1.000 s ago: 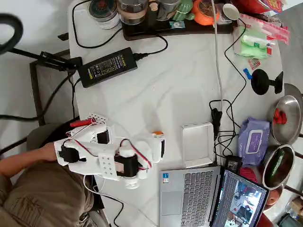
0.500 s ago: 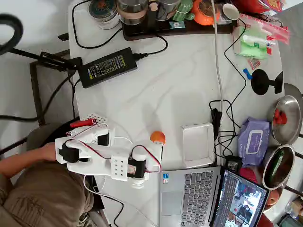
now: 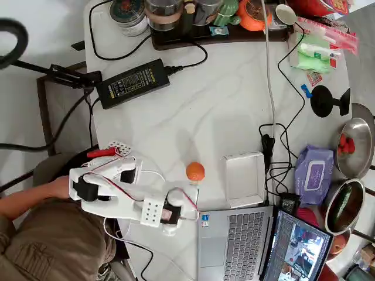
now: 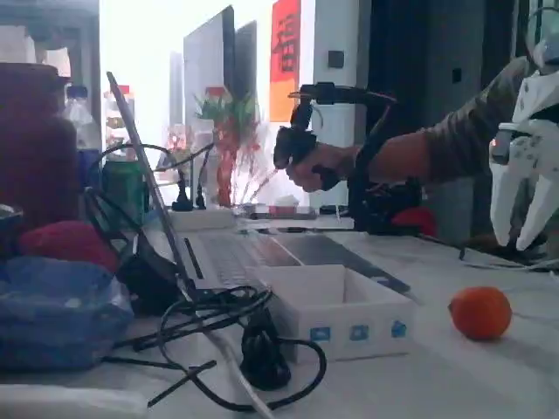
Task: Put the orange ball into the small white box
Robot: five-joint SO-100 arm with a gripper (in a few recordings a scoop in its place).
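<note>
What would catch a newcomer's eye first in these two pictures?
The orange ball stands out, lying bare on the white table just left of the small white box in the overhead view. In the fixed view the white claw hangs nearly shut above the ball, not touching it.

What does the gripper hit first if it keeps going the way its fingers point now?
Probably bare table. In the fixed view the nearly shut gripper points down, with the orange ball resting just beside that line, toward the white box. Depth is unclear, so it could clip the ball.
</note>
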